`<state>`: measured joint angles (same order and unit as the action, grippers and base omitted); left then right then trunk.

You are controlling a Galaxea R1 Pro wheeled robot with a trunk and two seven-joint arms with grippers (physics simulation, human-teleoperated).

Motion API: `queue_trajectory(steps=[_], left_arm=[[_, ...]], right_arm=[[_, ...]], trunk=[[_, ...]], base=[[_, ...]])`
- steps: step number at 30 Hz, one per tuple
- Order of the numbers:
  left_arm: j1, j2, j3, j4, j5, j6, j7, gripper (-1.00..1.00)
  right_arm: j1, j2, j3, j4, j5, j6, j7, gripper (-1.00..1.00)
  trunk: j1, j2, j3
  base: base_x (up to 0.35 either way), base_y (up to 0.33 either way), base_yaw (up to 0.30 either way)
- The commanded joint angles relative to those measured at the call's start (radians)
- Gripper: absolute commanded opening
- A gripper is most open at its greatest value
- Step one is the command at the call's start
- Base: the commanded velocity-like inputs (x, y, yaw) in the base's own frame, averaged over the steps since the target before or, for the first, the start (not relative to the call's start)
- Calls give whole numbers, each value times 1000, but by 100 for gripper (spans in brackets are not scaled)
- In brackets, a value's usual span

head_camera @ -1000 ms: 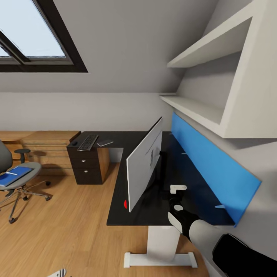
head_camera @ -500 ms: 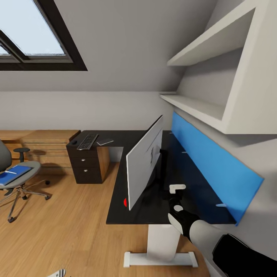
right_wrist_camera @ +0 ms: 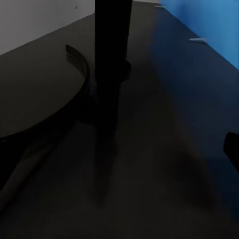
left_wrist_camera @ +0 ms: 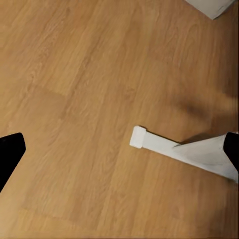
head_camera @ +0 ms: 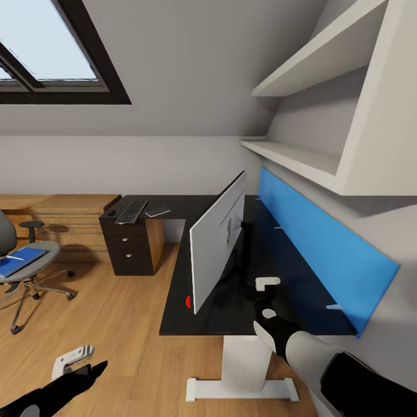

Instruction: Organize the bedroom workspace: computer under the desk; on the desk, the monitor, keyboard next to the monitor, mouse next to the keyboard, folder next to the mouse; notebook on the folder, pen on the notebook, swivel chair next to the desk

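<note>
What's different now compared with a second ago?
The left claw has risen into the head view at the lower left, over the floor; a second ago only its tip showed at the bottom edge. Nothing was taken hold of or let go. The head camera drifted slightly. The right claw remains over the desk behind the monitor; the folder remains on the swivel chair.

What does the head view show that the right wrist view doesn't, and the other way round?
Head view: the swivel chair with the blue folder on its seat, the keyboard on the far wing, and the monitor with its white back. Right wrist view: the black stand and its curved foot, close up. Shared: the black desk top and the blue back panel.
</note>
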<state>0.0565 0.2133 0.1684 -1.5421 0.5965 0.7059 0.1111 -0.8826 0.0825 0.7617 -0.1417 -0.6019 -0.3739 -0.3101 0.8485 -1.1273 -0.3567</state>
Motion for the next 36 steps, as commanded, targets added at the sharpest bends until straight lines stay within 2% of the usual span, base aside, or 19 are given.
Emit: queue_trajectory(steps=[1,3,4,5,8,13,19,36], left_arm=[[0,-6,3,-16,10,10,9,100],[0,-25,8,-38,10,16,8,100],[0,-46,11,-52,10,16,7,100],[0,-84,22,-71,10,3,8,100],[0,-99,49,-74,10,-9,8,100],[0,-108,94,-69,10,-15,6,100],[0,-109,114,-67,8,-17,5,100],[0,-111,117,-66,5,-19,12,100]], right_arm=[[-1,0,9,1,-7,-3,-4,100],[-1,0,8,1,-7,-3,-4,100],[-1,0,9,1,-7,-3,-4,100],[-1,0,10,1,-7,-3,-4,100],[-1,0,10,1,-7,-4,-3,100],[-1,0,10,2,-6,-10,-4,100],[-1,-1,10,3,-7,-33,-4,100],[1,-1,10,6,-6,-39,-3,100]], trunk=[[0,-1,-1],[0,-1,-1],[0,-1,-1],[0,-1,-1],[0,-1,-1],[0,-1,-1],[0,-1,-1],[0,-1,-1]], base=[[0,0,0],[0,0,0],[0,0,0],[0,0,0],[0,0,0],[0,0,0],[25,0,0],[157,0,0]])
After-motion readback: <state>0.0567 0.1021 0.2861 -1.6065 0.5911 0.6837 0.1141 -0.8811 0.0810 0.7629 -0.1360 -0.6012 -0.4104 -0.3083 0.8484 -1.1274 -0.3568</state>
